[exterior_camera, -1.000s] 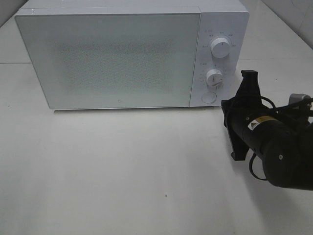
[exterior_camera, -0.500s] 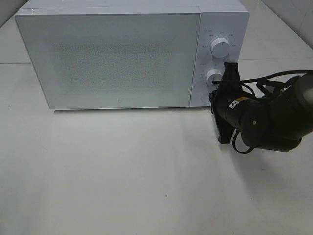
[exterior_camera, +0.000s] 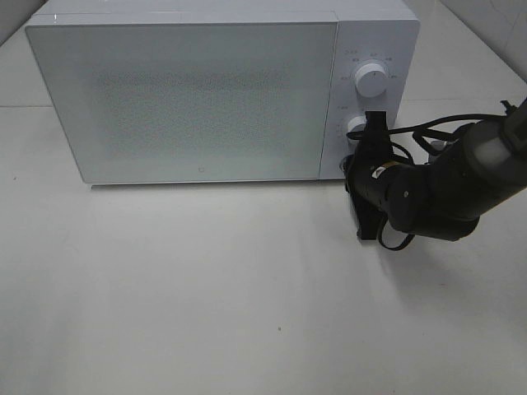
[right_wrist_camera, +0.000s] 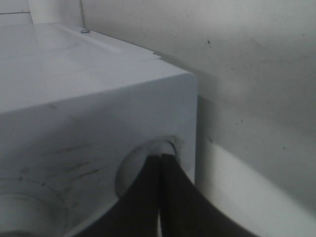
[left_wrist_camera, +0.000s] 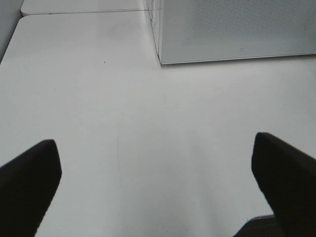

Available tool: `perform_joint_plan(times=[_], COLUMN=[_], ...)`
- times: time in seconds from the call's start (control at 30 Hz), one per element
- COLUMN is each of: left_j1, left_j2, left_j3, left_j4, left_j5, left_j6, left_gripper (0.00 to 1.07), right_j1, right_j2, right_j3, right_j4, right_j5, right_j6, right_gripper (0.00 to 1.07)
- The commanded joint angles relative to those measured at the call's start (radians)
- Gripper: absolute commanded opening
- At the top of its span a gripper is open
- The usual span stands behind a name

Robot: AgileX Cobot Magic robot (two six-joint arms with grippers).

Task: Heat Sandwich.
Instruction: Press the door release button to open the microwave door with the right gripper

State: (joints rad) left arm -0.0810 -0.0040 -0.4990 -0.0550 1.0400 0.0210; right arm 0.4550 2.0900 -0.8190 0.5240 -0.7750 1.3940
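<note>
Jaws differ by arm: the right jaws, pressed together, have swung in within the last second from beside the microwave (exterior_camera: 372, 37) and now push their tip into the round door button (right_wrist_camera: 129, 170) below the lower knob (exterior_camera: 356, 125), while the left jaws stand wide apart over the bare surface (left_wrist_camera: 148, 123). With the door (exterior_camera: 189, 99) shut, this press looks meant to open it. The sandwich appears in no view, and whether it lies behind the frosted door cannot be told.
</note>
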Motion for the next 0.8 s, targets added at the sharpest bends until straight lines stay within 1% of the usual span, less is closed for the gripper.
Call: perform_joint_plan(times=[0.03, 0.07, 0.13, 0.5, 0.63, 0.77, 0.8], left_j1=[0.004, 0.004, 0.004, 0.004, 0.004, 0.004, 0.004], left_j2=[-0.024, -0.024, -0.024, -0.024, -0.024, -0.024, -0.024], left_j3=[0.003, 0.003, 0.003, 0.003, 0.003, 0.003, 0.003], left_j4=[-0.004, -0.004, -0.004, -0.004, -0.004, -0.004, -0.004], left_j5=[-0.003, -0.003, -0.003, -0.003, -0.003, -0.003, -0.003], left_j6=[-0.005, -0.005, -0.005, -0.005, -0.005, -0.005, -0.005], left_gripper=[1.04, 1.04, 1.04, 1.04, 1.04, 1.04, 1.04], right_j1=[-0.003, -0.003, -0.003, -0.003, -0.003, -0.003, -0.003], right_j2=[0.005, 0.005, 0.005, 0.005, 0.006, 0.036, 0.036], right_j3=[-0.012, -0.012, -0.012, -0.013, -0.037, -0.101, -0.101], right_j4=[0.018, 0.022, 0.023, 0.030, 0.030, 0.027, 0.027], right_j5=[-0.068, -0.118, -0.158, -0.251, -0.280, -0.351, -0.351], right_j6=[-0.013, -0.022, -0.030, -0.034, -0.036, -0.062, -0.062], right_gripper=[0.01, 0.01, 0.01, 0.01, 0.01, 0.01, 0.01])
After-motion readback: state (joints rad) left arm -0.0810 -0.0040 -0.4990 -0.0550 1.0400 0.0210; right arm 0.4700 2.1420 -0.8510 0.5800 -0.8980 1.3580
